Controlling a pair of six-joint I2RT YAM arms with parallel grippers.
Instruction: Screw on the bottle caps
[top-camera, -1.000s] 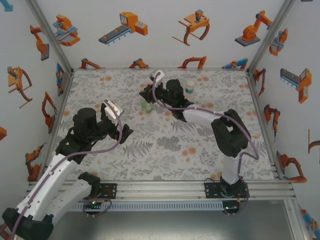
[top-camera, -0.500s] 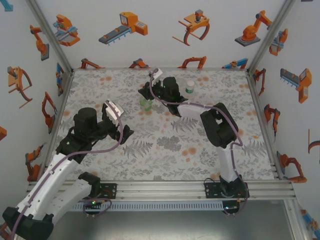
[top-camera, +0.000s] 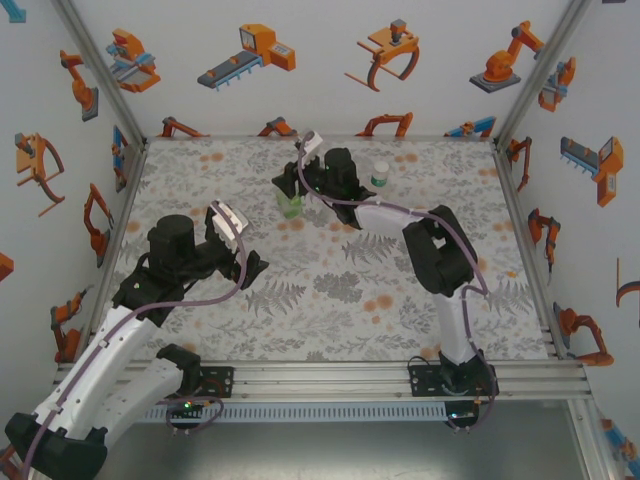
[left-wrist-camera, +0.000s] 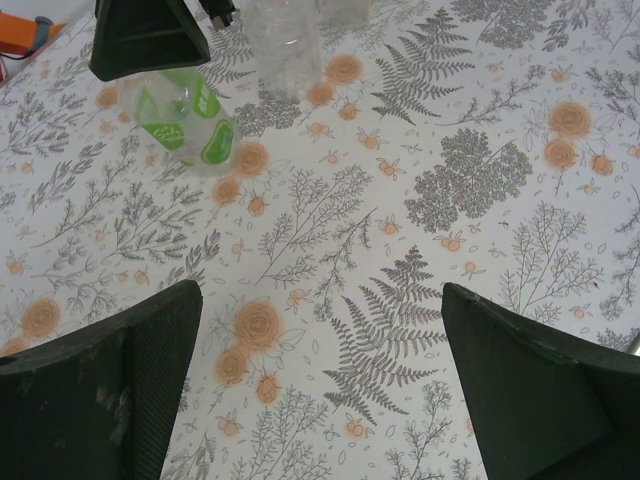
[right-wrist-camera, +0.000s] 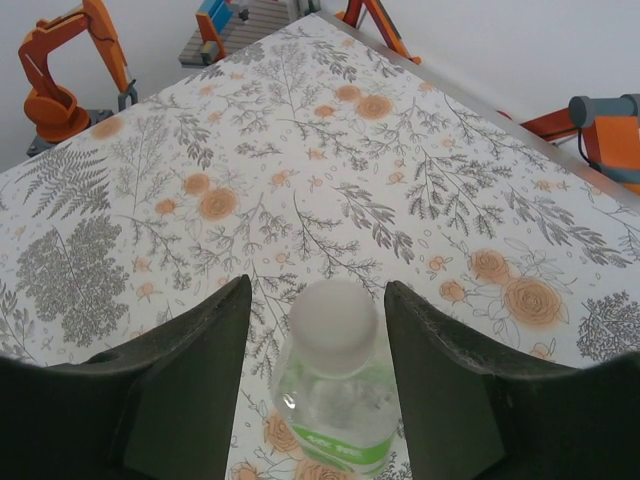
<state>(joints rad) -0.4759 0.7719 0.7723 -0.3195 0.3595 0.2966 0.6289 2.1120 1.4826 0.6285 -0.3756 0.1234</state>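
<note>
Two small see-through bottles show from above on a flower-printed mat (top-camera: 330, 290). The green-labelled bottle (right-wrist-camera: 335, 405) has a clear body and a round, milky-white cap (right-wrist-camera: 335, 315) on its neck; how tightly the cap sits cannot be told. The right gripper (right-wrist-camera: 318, 288) hangs over this bottle, its fingers partly spread to either side, with a strip of mat showing between one finger and the bottle. A second bottle (top-camera: 380, 177), white-capped with a green band, stands to its right and slightly farther back. From the left wrist, a clear bottle (left-wrist-camera: 285, 50) stands close beside it, its top cut off. The left gripper (left-wrist-camera: 318, 295) is well apart on the near side, spread wide and holding nothing.
</note>
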